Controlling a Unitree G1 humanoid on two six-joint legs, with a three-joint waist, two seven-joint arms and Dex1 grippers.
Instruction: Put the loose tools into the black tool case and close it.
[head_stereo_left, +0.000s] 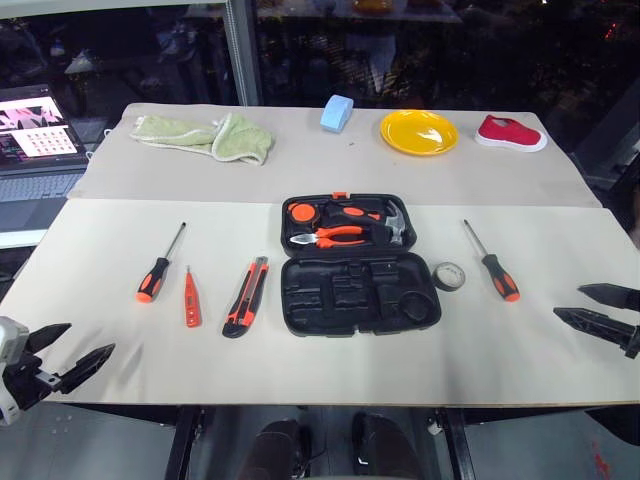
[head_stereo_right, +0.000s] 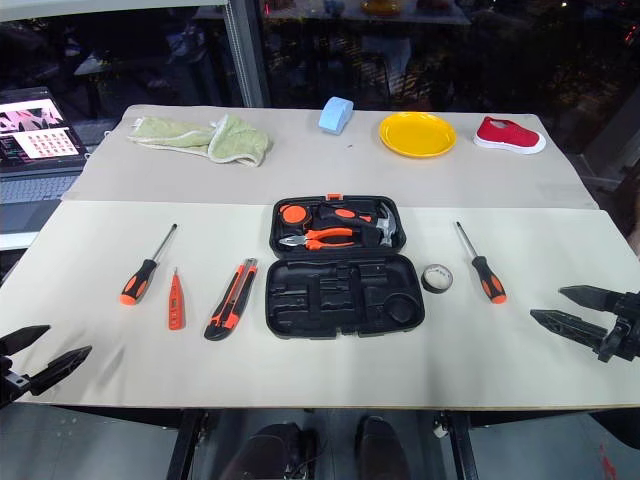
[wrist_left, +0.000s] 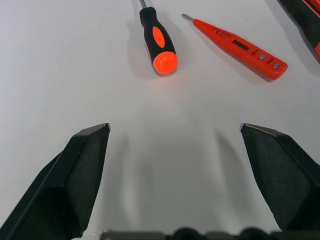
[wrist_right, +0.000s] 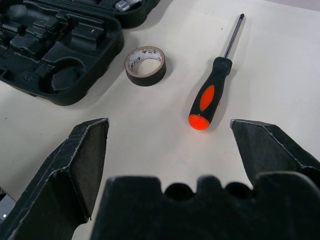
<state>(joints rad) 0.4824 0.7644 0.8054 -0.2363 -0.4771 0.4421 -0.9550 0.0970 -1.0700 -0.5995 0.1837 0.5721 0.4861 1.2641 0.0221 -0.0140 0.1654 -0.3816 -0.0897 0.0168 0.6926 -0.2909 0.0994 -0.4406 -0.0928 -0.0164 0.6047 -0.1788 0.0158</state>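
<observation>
Centrally, the black tool case (head_stereo_left: 358, 268) lies open; tape roll (head_stereo_left: 448, 276) at its 3 o'clock (just beside), both grippers' fingers spread wide, empty: left gripper (head_stereo_left: 66, 353), right gripper (head_stereo_left: 592, 305).

We log colours only. Tool case (head_stereo_left: 360, 295) black all over, small orange latch (head_stereo_left: 340, 195) at far edge. Left screwdriver (head_stereo_left: 160, 265) and right screwdriver (head_stereo_left: 491, 263): black handles with orange insets, orange butt ends, steel shafts. Tester pen (head_stereo_left: 190, 298) orange, silver tip. Utility knife (head_stereo_left: 246, 296) orange and black. Tape roll (head_stereo_left: 449, 276) grey-dark outside, whitish inside. Pliers (head_stereo_left: 330, 236) handles orange. Table (head_stereo_left: 300, 370) cream. Towel (head_stereo_left: 205, 136) pale green. Plate (head_stereo_left: 419, 132) yellow. Shoe (head_stereo_left: 510, 133) red, white sole. We mark both gripper fingers (wrist_left: 75, 175) black.
</observation>
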